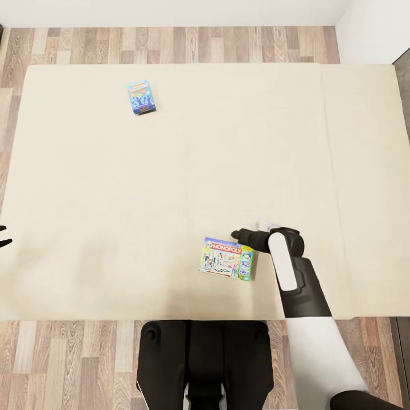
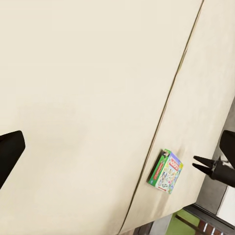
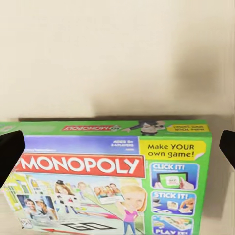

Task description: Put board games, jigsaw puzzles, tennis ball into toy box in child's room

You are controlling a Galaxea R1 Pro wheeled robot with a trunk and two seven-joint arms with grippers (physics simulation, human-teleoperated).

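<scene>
Two board games lie on the cream bed [image 1: 171,171]. The small teal-blue one [image 1: 141,97] is at the far left. The green Monopoly box [image 1: 228,258] with a multicoloured lid lies near the front edge, and it also appears in the right wrist view as the Monopoly box [image 3: 112,171] and in the left wrist view as the Monopoly box [image 2: 166,171]. My right gripper [image 1: 236,233] hangs just past that box's far right corner, open, holding nothing. In its wrist view the right gripper [image 3: 117,149] has its dark fingertips [image 3: 10,152] wide apart on either side of the box. My left gripper [image 1: 3,236] is open at the bed's left edge.
A seam [image 1: 322,171] splits the mattress into a wide left part and a narrow right part. Wood-plank floor [image 1: 68,353] runs in front of and behind the bed. My dark base [image 1: 202,364] stands against the bed's front edge. A white wall corner [image 1: 376,28] is at the far right.
</scene>
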